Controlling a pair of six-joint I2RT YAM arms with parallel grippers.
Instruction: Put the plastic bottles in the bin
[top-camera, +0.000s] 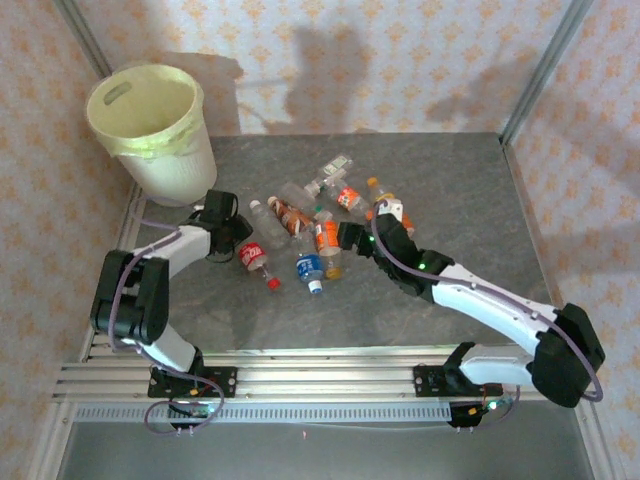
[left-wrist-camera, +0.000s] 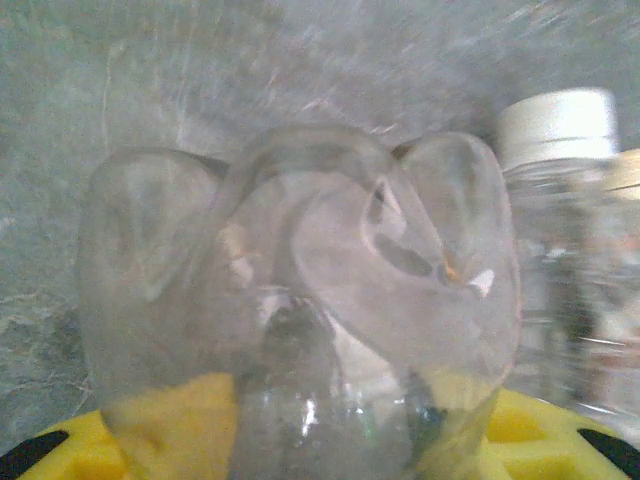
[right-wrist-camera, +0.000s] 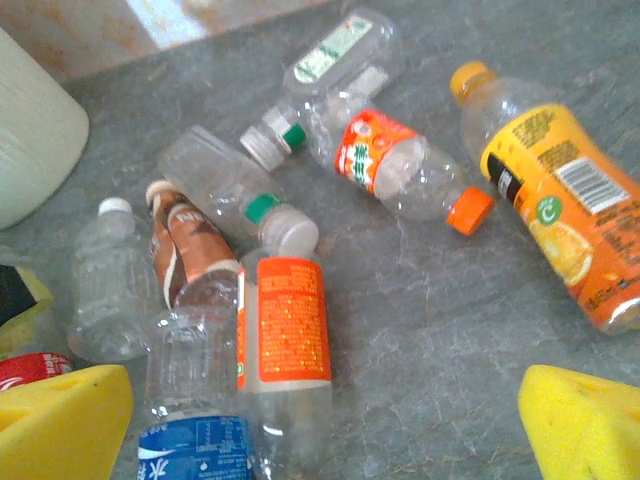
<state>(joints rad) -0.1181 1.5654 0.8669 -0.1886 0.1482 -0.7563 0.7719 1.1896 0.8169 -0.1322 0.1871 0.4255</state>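
Yellow pads (left-wrist-camera: 90, 450) of your left claw (top-camera: 236, 246) are pinched tight on the base end of a clear red-labelled bottle (top-camera: 252, 257), which lies on the grey table (top-camera: 450, 200) just beside the cream bin (top-camera: 172, 175). Your right claw (right-wrist-camera: 325, 425) stands spread wide and holds nothing. It hangs over the heap of plastic bottles (top-camera: 320, 215), with an orange-labelled bottle (right-wrist-camera: 285, 330) lying well below its pads.

L arm (top-camera: 140, 290), R arm (top-camera: 500, 305): white shells, black joints + bases. Purple-grey cable (top-camera: 112, 300) looped along each. Green LEDs (top-camera: 424, 265) on R. Finger pads (right-wrist-camera: 60, 420) yellow foam.
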